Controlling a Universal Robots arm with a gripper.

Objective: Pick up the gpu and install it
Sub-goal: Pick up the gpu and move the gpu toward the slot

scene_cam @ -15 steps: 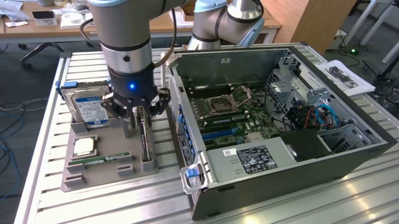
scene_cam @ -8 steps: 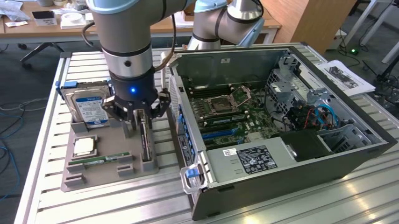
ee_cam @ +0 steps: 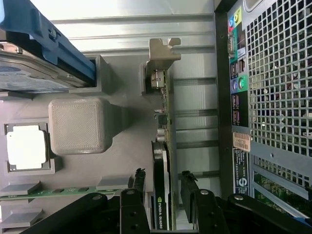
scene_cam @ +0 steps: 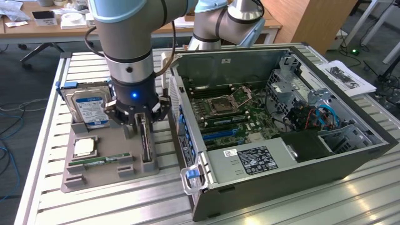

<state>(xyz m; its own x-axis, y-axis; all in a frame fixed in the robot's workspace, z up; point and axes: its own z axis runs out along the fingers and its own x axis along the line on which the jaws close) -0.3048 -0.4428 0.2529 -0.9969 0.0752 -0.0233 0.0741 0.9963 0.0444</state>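
A slatted metal tabletop carries three things. A grey holder tray lies on the exterior view's left. An open computer case sits just beside it on the right. A printed sheet rests near the far right edge.

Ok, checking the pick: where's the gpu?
Exterior view's left: the gpu stands on edge in the grey tray, the open gripper straddling it, beside the computer case.

Grey cylindrical arm with pale-blue joint caps, a black cable alongside, black gripper with a glowing blue light
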